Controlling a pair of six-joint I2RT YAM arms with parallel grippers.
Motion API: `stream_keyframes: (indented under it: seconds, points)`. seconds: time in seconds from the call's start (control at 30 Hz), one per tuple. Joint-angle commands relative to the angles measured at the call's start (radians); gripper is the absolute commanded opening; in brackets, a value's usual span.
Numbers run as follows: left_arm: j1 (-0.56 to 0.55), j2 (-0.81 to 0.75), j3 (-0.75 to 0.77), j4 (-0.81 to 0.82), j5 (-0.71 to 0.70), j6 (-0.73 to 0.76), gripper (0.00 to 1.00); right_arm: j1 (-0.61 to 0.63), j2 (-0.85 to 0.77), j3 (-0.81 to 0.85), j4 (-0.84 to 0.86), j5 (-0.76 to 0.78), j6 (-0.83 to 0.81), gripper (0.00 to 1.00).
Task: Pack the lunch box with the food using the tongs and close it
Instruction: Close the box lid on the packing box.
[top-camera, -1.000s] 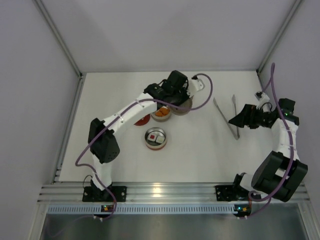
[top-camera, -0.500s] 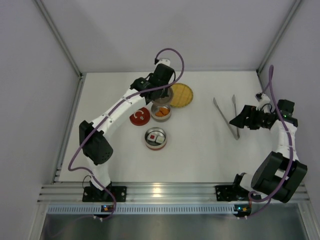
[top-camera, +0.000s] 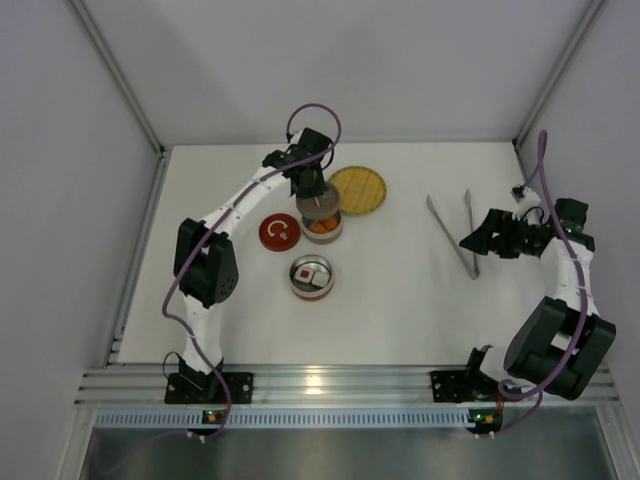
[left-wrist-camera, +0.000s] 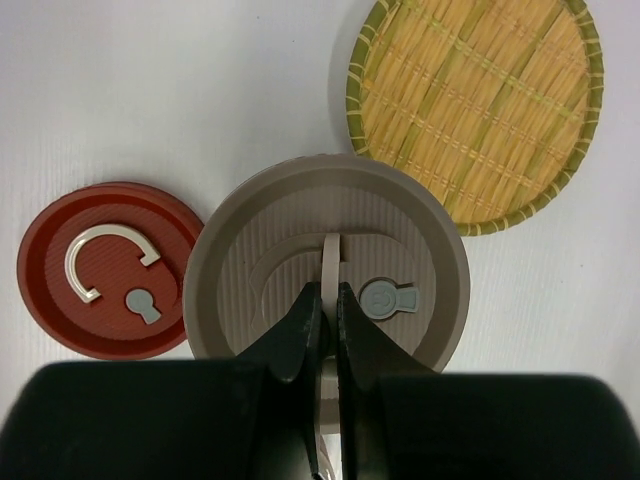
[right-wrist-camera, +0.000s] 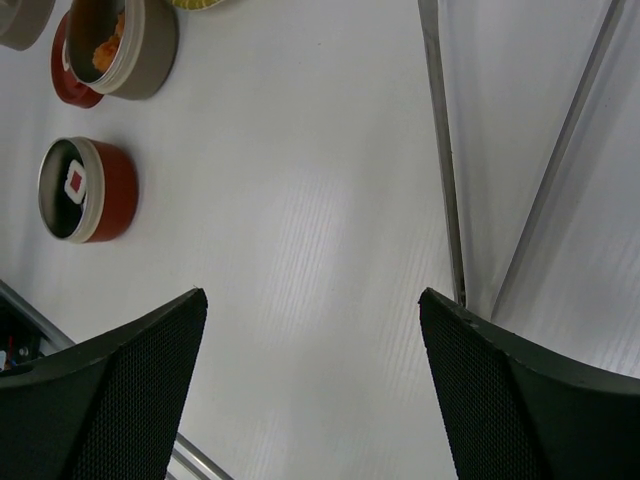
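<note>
seating: centre round taupe plastic lid (left-wrist-camera: 400, 235) level over taupe tin (right-wrist-camera: 152, 50) of orange chunks (top-camera: 322, 227);
left claw (left-wrist-camera: 325, 300): pinching lid's tab;
right claw (right-wrist-camera: 312, 300): spread above slim silver metal tongs (right-wrist-camera: 445, 150)

Centre lane: open bench (top-camera: 400, 290) between the red container (top-camera: 311, 276) and the tongs (top-camera: 455, 235), passable from the near edge to the far wall.
Far-centre cluster: grey container (top-camera: 322, 228), red lid (top-camera: 279, 231) and woven plate (top-camera: 358, 190) stand close together, with narrow gaps.
Overhead block: left gripper (left-wrist-camera: 327, 310), clamped on the grey lid (left-wrist-camera: 325, 270), partly covers the grey container from above.
Left half: left arm (top-camera: 230, 215) crosses diagonally.
Right side: right gripper (top-camera: 470, 241), jaws wide, hangs over the tongs; side wall (top-camera: 610, 120) near.
</note>
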Motion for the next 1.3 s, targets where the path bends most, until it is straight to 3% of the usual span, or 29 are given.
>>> stream_keyframes:
  seconds: [0.0, 0.13, 0.2, 1.27]
  points:
    - [0.005, 0.01, -0.016, 0.089, 0.017, -0.066, 0.0, -0.015, 0.004, 0.005, 0.06, -0.005, 0.008, 0.86]
    - [0.006, 0.021, -0.054, 0.123, 0.025, -0.092, 0.0, -0.015, 0.003, 0.003, 0.06, -0.004, 0.008, 0.91]
    - [0.006, 0.024, -0.076, 0.132, 0.017, -0.106, 0.0, -0.015, -0.003, -0.001, 0.063, -0.002, 0.008, 1.0]
    - [-0.015, -0.054, -0.283, 0.288, -0.046, -0.118, 0.0, -0.015, -0.008, -0.012, 0.08, -0.013, 0.026, 0.99]
